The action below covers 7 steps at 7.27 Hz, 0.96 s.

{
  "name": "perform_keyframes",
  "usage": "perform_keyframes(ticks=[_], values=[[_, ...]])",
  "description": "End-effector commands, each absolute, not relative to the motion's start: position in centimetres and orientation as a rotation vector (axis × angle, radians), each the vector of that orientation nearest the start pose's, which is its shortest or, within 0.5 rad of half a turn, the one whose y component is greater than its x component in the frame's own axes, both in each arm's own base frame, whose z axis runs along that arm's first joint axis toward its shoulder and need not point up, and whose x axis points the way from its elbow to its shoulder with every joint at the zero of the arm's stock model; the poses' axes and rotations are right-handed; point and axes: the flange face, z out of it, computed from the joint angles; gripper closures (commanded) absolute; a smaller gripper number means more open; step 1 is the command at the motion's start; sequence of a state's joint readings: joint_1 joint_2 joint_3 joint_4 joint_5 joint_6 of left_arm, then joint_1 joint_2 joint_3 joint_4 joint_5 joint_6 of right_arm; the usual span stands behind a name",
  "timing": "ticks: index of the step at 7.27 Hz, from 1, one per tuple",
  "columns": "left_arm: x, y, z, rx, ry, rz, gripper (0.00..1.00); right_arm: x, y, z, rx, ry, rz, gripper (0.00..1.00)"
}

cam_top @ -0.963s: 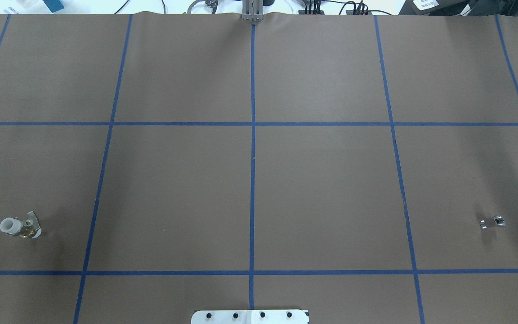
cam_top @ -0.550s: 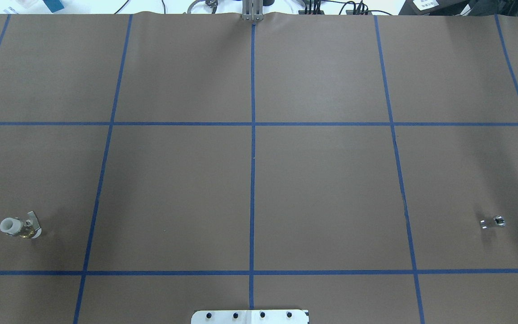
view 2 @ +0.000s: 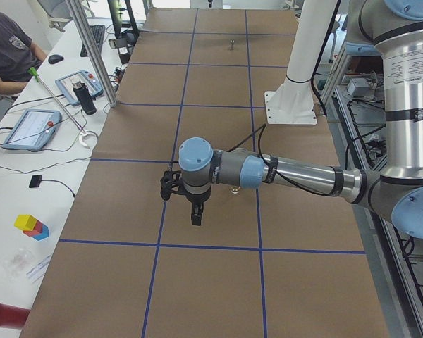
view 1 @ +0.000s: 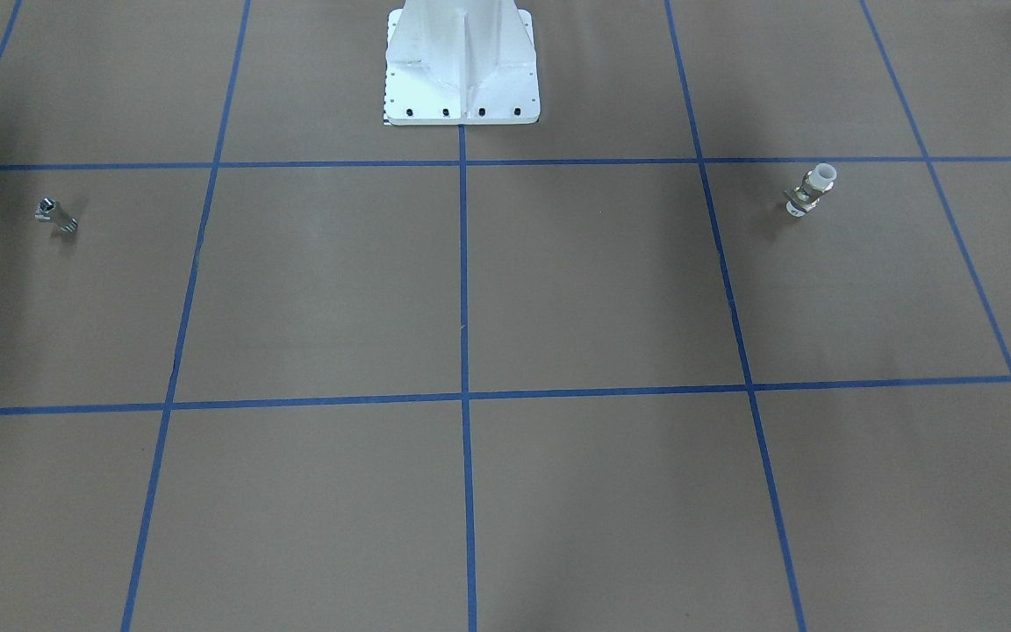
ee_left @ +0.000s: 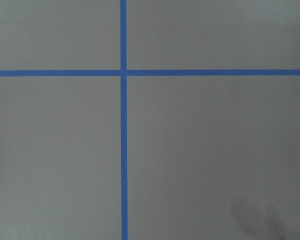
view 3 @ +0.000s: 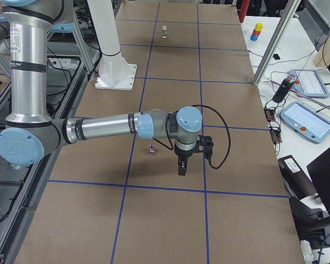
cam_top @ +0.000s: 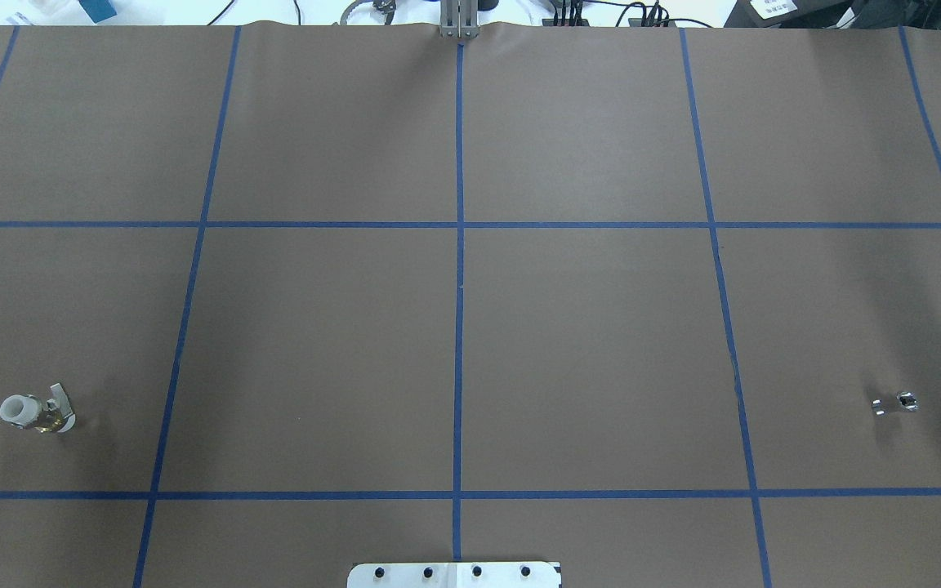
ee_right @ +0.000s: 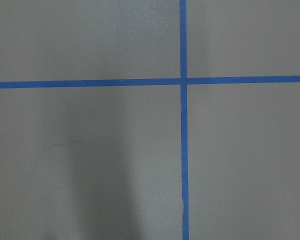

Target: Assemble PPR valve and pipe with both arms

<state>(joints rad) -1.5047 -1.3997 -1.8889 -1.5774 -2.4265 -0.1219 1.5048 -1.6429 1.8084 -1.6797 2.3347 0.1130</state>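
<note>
Reaching out over the table (cam_top: 585, 343), both arms hung w/ fingers pointing down, and both parts lay on the tabletop, so neither was in a grip. Key relation: the PPR valve (cam_top: 36, 412) sat far out on the robot's left side and the pipe (cam_top: 895, 403) far out on its right. They were well apart, w/ the white pedestal (view 1: 462, 79) btwn them but back toward the robot. So the left arm (view 2: 296, 174) was the nearer one for the valve, the right arm (view 3: 104, 127) for the pipe. In the right-side view the pipe showed just beside the right gripper (view 3: 181, 168), on the robot side of it; the height gap wasn't judgeable. The left gripper (view 2: 195, 217) hung the same way, w/ the valve mostly hidden behind that forearm. Neither wrist cam caught a part, only bare table and blue tape lines (ee_left: 124, 150), so each target prob. sat off-axis from its gripper. The valve appeared to stand on end, open white mouth up, tab handle to one side. The pipe was too small to call upright vs. lying. Released or clenched: couldn't tell for either gripper, as they showed only in the side views. Count: 1 valve, 1 pipe, 2 arms, 2 grippers, 1 pedestal.
</note>
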Motion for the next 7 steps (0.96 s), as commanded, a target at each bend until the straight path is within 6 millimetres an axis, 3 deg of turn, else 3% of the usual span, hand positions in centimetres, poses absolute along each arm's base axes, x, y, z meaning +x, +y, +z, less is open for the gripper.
perform_keyframes(ticks=[1, 2, 4, 7], values=[[-2.4, -41.6, 57.5, 0.064, 0.973, 0.023, 0.0, 3.4, -46.3, 58.9, -0.016, -0.765, 0.024, 0.0], [-2.4, -41.8, 57.9, 0.058, 0.965, 0.011, 0.0, 3.4, -46.3, 58.9, -0.016, -0.765, 0.023, 0.0], [-2.2, -42.2, 56.9, 0.08, 0.97, 0.003, 0.0, 3.4, -46.2, 59.3, -0.026, -0.765, 0.03, 0.0], [7.9, -43.0, 53.2, 0.019, 0.995, -0.05, 0.0, 2.8, -45.1, 59.7, -0.055, -0.854, 0.037, 0.0]])
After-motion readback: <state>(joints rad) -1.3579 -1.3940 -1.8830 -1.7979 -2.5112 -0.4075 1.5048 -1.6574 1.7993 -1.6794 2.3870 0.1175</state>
